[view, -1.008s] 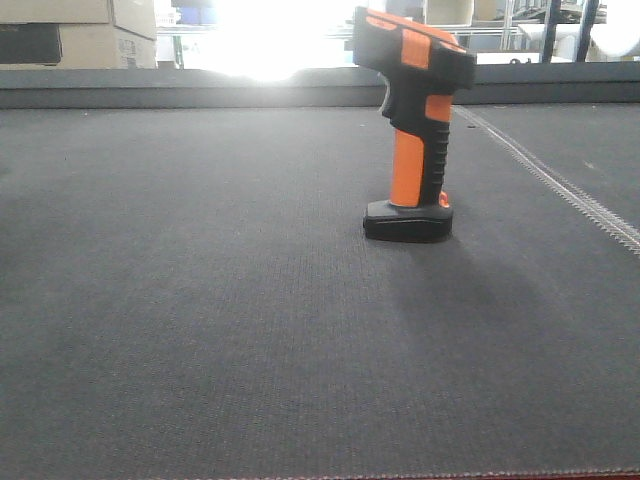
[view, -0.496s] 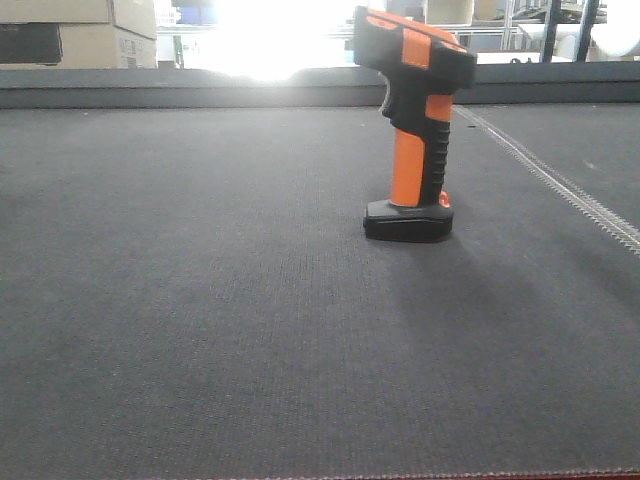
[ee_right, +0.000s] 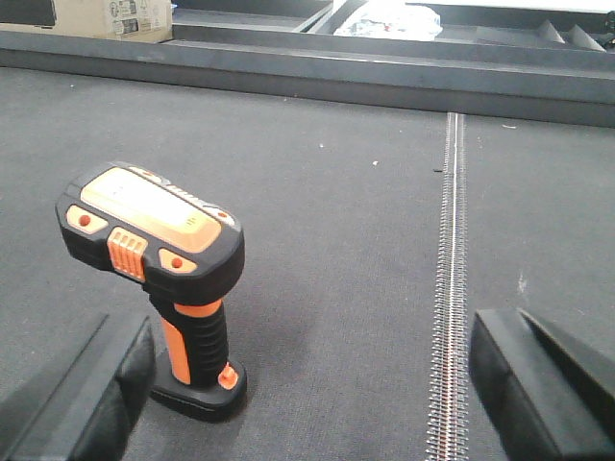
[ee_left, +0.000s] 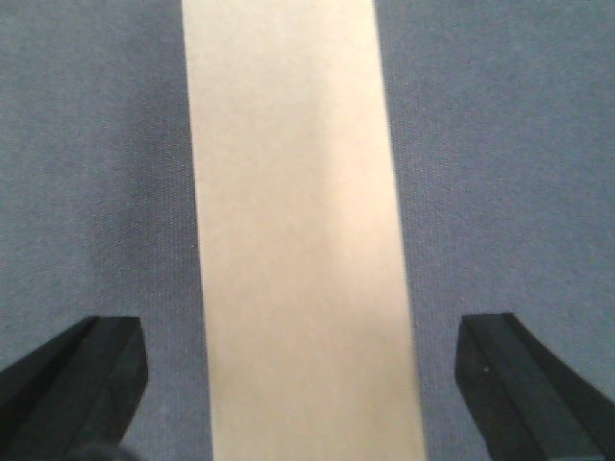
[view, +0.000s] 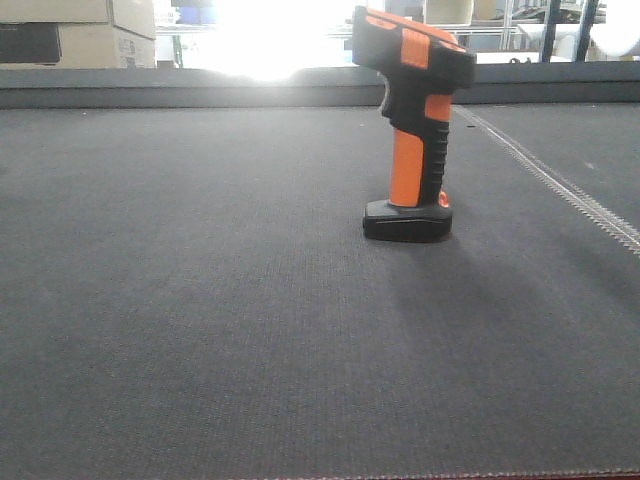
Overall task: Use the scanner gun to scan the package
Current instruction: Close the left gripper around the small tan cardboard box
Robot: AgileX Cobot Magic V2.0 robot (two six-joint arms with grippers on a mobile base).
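Honestly, nothing much has changed over the last second: in the front view the scanner gun (view: 415, 150) is parked on the same spot, upright on its flat black foot, a bit right of the middle and toward the far side of the dark counter (view: 200, 300). Nothing is touching it. The package (ee_left: 298, 240) only shows in the left wrist view, as a plain beige strip running near to far on the counter. No label is visible from there. The left gripper (ee_left: 303, 379) hangs over it with jaws wide apart, one on each side and clear of the cardboard. The right gripper (ee_right: 312, 389) is spread open too, with the scanner sitting in front of it, closer to its left jaw than its right. A zipper-like seam (ee_right: 447, 288) runs along the right, and some brown cartons (view: 80, 30) sit far back on the left. So my read is that the pickup hasn't started, and both grabs are still to do.
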